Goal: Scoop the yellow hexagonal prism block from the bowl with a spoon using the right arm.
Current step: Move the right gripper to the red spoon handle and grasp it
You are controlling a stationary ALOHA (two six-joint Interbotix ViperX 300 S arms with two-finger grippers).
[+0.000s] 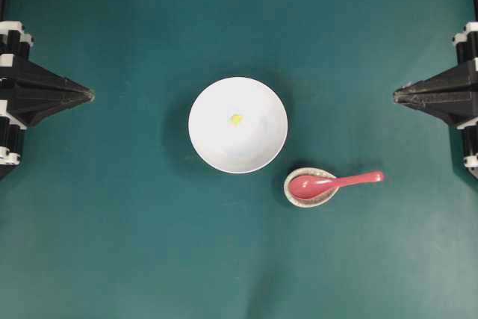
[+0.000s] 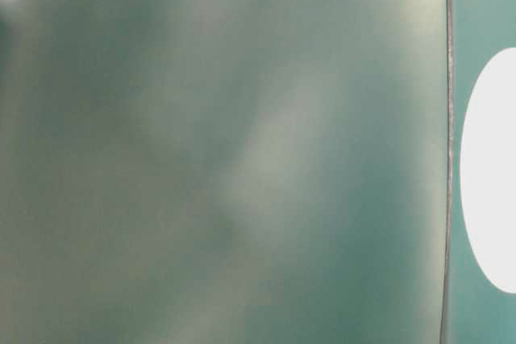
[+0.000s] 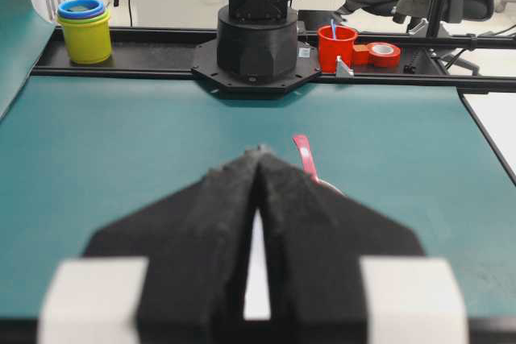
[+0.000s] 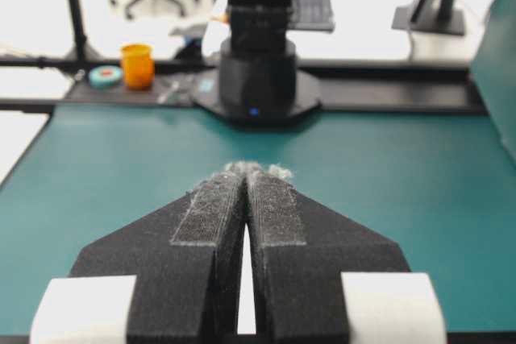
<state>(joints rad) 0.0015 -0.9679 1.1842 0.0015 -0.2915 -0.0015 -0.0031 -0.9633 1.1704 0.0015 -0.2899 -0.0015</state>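
One glossy white bowl (image 1: pixel 237 125), round and plain, sits at the centre of a matte teal table (image 1: pixel 112 244). Inside it, just above the middle of its floor, lies a single yellow hexagonal prism block (image 1: pixel 236 119), a tiny pale speck against the glaze. Just below and to the right of the bowl, one small speckled grey-white oval dish (image 1: pixel 299 195) cradles the deep scoop of one shiny pink-red spoon (image 1: pixel 332 182), whose short straight handle juts rightward past the dish rim.

Two black wedge-shaped grippers flank the scene, well apart from the crockery. The left gripper (image 1: pixel 88 95) has its padded fingers pressed together to a point, holding nothing; the right gripper (image 1: pixel 398 95) is likewise closed and empty, its foam-like pads (image 4: pixel 276 207) frayed into pale fuzz at the tips. Each carries white fittings.

The table-level view is a blur of teal, with only a white curve of the bowl visible at its right edge.
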